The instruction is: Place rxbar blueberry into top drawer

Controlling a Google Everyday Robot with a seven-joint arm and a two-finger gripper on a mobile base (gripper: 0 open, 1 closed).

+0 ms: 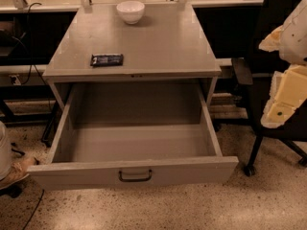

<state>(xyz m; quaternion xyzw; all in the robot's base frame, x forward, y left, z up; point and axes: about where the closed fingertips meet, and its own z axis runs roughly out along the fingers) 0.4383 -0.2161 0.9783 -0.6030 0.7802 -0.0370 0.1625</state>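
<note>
The rxbar blueberry (107, 59), a small flat dark bar with pale lettering, lies on the grey cabinet top (158, 42) near its front left edge. The top drawer (134, 171) is pulled fully out below it and has nothing inside. Its dark curved handle (135, 176) sits at the centre of the front panel. My gripper (282, 104), cream and white, hangs at the right edge of the view. It is beside the cabinet, far to the right of the bar, and holds nothing that I can see.
A white bowl (130, 11) stands at the back of the cabinet top. A black office chair (268, 80) on castors stands right of the cabinet, behind my arm. Cables (29, 56) hang at the left. The floor (192, 210) is speckled.
</note>
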